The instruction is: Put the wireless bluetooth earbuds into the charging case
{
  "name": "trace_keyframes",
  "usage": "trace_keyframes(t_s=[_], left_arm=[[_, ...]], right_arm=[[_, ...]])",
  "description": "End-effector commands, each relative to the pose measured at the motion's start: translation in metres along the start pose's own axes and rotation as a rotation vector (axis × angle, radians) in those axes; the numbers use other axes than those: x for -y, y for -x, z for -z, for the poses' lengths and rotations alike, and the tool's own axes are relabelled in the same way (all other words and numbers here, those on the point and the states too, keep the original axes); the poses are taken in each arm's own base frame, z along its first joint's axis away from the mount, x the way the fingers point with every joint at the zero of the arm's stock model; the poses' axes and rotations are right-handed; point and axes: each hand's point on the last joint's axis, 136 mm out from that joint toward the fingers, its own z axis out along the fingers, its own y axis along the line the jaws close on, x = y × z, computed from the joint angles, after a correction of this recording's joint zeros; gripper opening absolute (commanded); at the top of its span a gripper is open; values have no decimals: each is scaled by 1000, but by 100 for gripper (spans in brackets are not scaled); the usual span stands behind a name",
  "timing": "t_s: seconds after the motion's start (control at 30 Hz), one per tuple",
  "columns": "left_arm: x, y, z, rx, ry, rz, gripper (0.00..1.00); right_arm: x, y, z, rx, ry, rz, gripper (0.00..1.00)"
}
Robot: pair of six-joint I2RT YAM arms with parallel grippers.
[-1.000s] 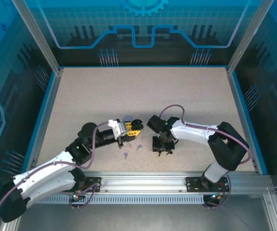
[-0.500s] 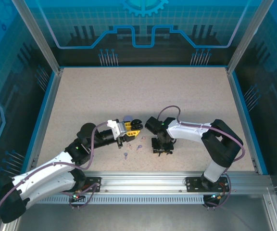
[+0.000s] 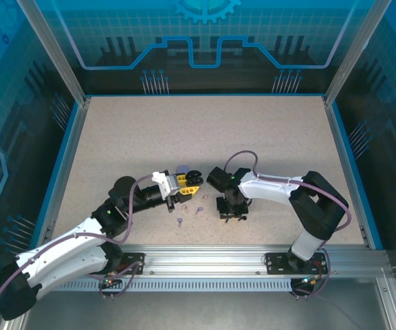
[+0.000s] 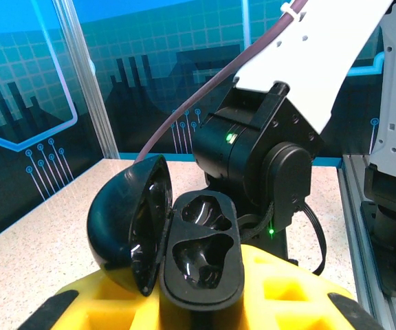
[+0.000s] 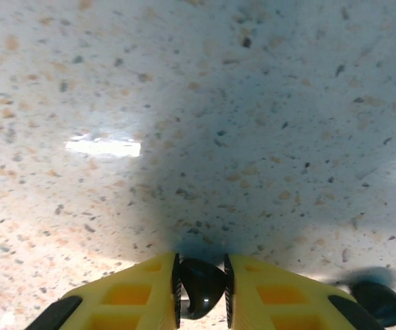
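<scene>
Right wrist view: the right gripper (image 5: 200, 283) pinches a black earbud (image 5: 199, 292) between its yellow fingers (image 5: 139, 289), close over the speckled table (image 5: 184, 103). A second black earbud (image 5: 378, 303) lies nearby. Left wrist view: the left gripper (image 4: 199, 306) is clamped on an open black charging case (image 4: 201, 258), lid (image 4: 126, 220) tipped left. Top external view: lavender earbuds (image 3: 179, 222) lie on the table near both grippers.

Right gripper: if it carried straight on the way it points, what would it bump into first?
The speckled tabletop, close below. The right gripper points down at it, and the black earbud pinched between its fingers would probably touch first, though depth is unclear.
</scene>
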Motion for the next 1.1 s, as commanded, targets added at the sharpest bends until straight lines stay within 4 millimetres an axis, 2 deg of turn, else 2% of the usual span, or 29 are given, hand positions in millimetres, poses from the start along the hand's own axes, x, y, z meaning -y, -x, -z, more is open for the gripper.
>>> trace_keyframes(t_s=[0.0,0.27,0.37,0.5,0.63,0.73,0.93,1.07], left_arm=[[1,-6,2,-10,8,36,0],[1,-16,-3,-28,4,106,0],[1,-23,-7,-42,0,150,0],[3,-31,-12,-63,-18,202,0],[3,-36,-19,-76,-33,230,0],[3,-39,-23,-79,-38,239,0],[3,-41,-28,-87,-52,253,0],[4,-41,-29,-87,-57,252,0]], right_arm=[[-5,3,19,78,34,69,25],[-14,22,70,286,114,217,25],[-24,30,102,423,192,312,25],[-36,38,156,651,284,443,25],[-43,39,208,845,337,566,25],[-45,35,237,941,356,634,25],[-58,20,276,1051,421,757,25],[-68,11,287,1077,425,828,25]])
